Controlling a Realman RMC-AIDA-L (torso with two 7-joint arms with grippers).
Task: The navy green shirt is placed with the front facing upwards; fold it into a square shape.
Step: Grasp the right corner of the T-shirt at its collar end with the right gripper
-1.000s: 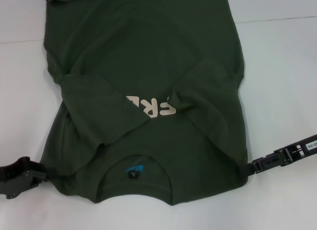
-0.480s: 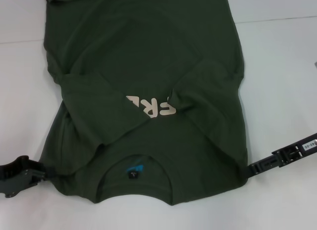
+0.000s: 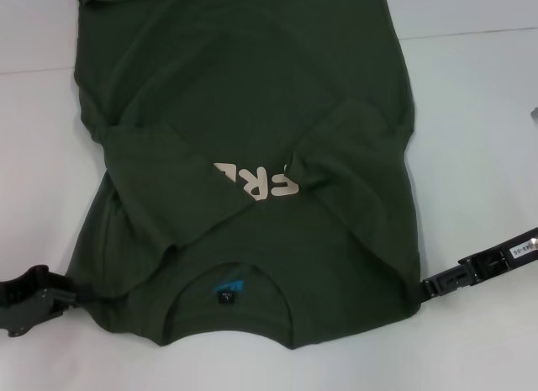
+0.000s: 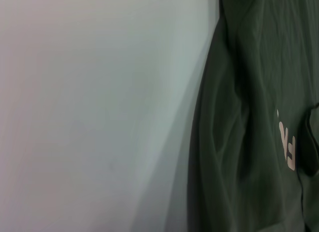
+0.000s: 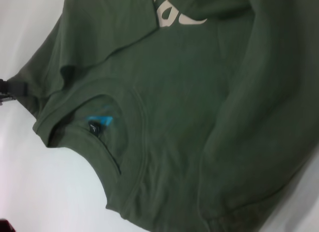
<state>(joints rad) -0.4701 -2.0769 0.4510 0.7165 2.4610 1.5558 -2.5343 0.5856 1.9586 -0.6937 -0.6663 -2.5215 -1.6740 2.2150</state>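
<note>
The navy green shirt [image 3: 252,88] lies flat on the white table [image 3: 479,113], collar and blue label [image 3: 229,287] nearest me. Both sleeves are folded inward and partly cover the cream print [image 3: 265,182]. My left gripper [image 3: 74,295] is low at the shirt's left shoulder edge and shut on the cloth there. At the right shoulder edge my right gripper [image 3: 423,287] is open. The left wrist view shows the shirt's side [image 4: 249,142] beside bare table. The right wrist view shows the collar area [image 5: 189,102], with the left gripper [image 5: 10,87] at the far shoulder.
White table surface [image 3: 42,155] surrounds the shirt on both sides, with a seam line [image 3: 471,31] across the far part. A small grey object [image 3: 535,113] pokes in at the right edge. The shirt's hem runs out of view at the far side.
My right arm has shifted slightly lower and toward me, with its tip still at the shoulder edge. The left gripper and the shirt have barely moved.
</note>
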